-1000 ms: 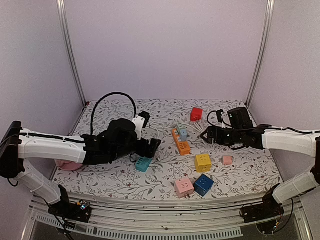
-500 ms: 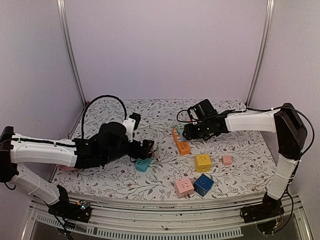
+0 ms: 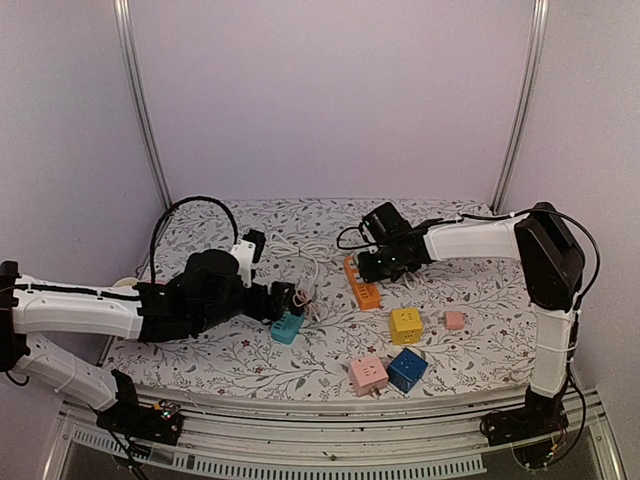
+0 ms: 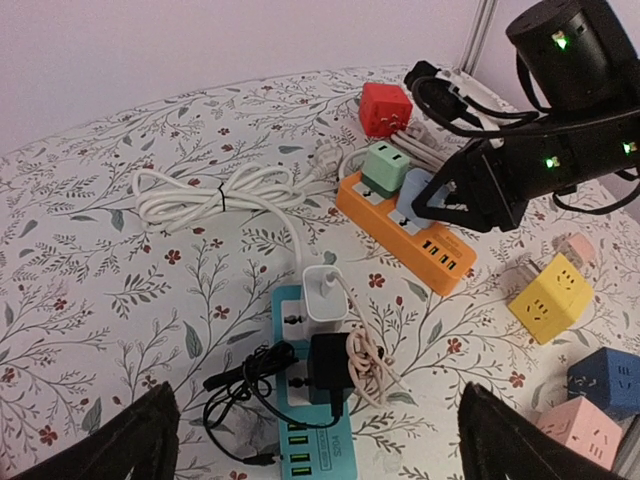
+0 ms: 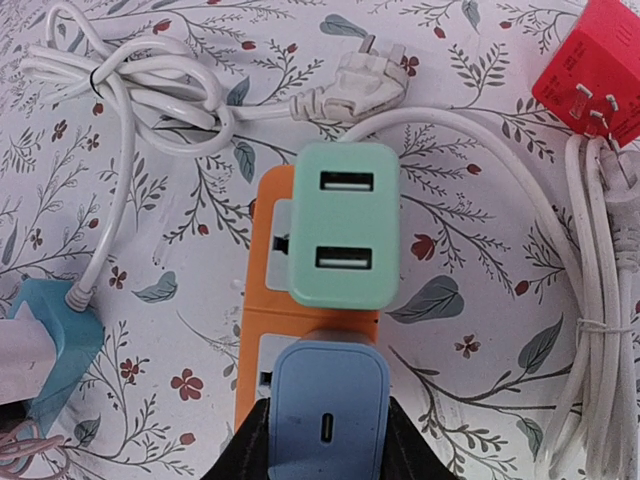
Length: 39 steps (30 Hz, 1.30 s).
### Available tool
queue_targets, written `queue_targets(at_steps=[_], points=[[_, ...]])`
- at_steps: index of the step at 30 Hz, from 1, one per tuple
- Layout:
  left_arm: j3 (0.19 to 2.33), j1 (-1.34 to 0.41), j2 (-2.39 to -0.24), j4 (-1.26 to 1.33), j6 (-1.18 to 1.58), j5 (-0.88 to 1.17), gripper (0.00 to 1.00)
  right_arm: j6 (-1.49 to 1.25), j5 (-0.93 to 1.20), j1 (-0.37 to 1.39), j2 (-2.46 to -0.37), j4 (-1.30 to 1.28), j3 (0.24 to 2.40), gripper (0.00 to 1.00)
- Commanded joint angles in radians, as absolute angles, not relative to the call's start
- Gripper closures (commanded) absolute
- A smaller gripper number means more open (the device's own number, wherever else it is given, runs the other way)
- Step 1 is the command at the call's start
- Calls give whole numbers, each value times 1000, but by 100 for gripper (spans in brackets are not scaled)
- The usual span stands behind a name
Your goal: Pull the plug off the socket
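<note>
Your right tool (image 5: 325, 450) is pinching the blue plug (image 5: 328, 400) by its sides. It's seated in the orange strip (image 5: 262, 335), 6 o'clock from the green plug (image 5: 345, 222), so a straight pull should free it. Left tool (image 4: 315, 440) hangs spread wide over the teal strip (image 4: 287, 310) on the counter (image 4: 90, 250) — idle.

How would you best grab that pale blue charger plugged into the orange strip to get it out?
Grip the pale blue charger by its two flat side walls, across the width of the orange strip, coming from straight above. The mint charger stands close beside one end, so those sides are freest, and they are parallel. The right pincer clasps it that way.
</note>
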<state>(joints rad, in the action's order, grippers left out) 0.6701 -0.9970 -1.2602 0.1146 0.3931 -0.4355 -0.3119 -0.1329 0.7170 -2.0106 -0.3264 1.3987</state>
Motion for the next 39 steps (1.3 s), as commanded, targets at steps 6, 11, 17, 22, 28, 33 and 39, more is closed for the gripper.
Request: queue_targets(at_steps=[6, 11, 17, 22, 28, 33, 39], points=[[632, -980, -1234, 116, 412, -450, 3, -291, -212, 747, -2058, -359, 1441, 80], [606, -973, -1216, 118, 419, -452, 3, -310, -209, 759, -2020, -357, 1387, 92], [580, -955, -1200, 132, 419, -452, 3, -344, -210, 783, -1931, -356, 1283, 94], [561, -939, -1198, 146, 420, -444, 3, -381, -207, 809, -1835, -353, 1169, 95], [513, -930, -1188, 191, 413, -453, 3, -418, -198, 826, -1743, -340, 1073, 95], [465, -919, -1166, 240, 405, -475, 3, -422, -199, 828, -1739, -339, 1074, 86], [418, -907, -1138, 277, 401, -466, 3, -416, -199, 827, -1749, -339, 1097, 63]])
